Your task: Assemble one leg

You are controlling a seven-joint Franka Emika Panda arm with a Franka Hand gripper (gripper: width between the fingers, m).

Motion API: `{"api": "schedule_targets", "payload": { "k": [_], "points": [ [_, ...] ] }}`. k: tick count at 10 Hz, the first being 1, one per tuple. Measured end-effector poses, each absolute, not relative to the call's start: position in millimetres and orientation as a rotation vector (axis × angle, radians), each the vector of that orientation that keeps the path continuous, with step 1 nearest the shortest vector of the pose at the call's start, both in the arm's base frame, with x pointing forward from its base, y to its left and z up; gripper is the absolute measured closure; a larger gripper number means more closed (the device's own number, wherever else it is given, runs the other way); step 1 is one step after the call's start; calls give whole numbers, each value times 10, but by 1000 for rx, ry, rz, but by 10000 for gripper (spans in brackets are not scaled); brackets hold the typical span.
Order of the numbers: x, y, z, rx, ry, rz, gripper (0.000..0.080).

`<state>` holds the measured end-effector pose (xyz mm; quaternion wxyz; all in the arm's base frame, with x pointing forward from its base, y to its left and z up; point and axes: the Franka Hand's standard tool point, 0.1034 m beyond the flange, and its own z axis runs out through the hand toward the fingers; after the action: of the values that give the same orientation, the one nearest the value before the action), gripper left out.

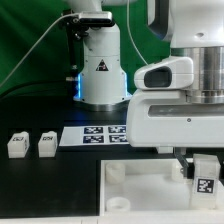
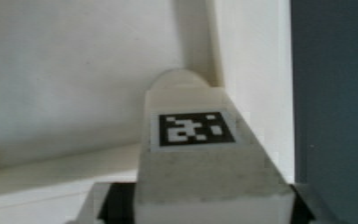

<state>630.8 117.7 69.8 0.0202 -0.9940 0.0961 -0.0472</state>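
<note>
My gripper [image 1: 201,170] is shut on a leg [image 1: 205,184], a small white block with a black-and-white tag, and holds it upright over the right part of the large white tray-like part [image 1: 135,190]. In the wrist view the leg [image 2: 197,150] fills the middle between my dark fingers [image 2: 119,205]. Its tagged end points at the tray part's inner corner [image 2: 87,90]. Whether the leg touches the tray part cannot be told. Two more legs [image 1: 17,145] [image 1: 47,143] lie on the black table at the exterior view's left.
The marker board [image 1: 100,133] lies flat on the table behind the tray part. The robot's white base [image 1: 100,70] stands at the back. The black table [image 2: 336,90] shows beside the tray part's edge in the wrist view.
</note>
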Motion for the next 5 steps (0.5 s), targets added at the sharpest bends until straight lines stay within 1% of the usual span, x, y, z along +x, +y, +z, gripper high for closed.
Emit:
{"api": "schedule_targets", "payload": {
  "k": [3, 5],
  "points": [
    [6314, 1113, 687, -2885, 976, -105, 504],
    [6283, 1104, 682, -2543, 1587, -29, 504]
  ]
}}
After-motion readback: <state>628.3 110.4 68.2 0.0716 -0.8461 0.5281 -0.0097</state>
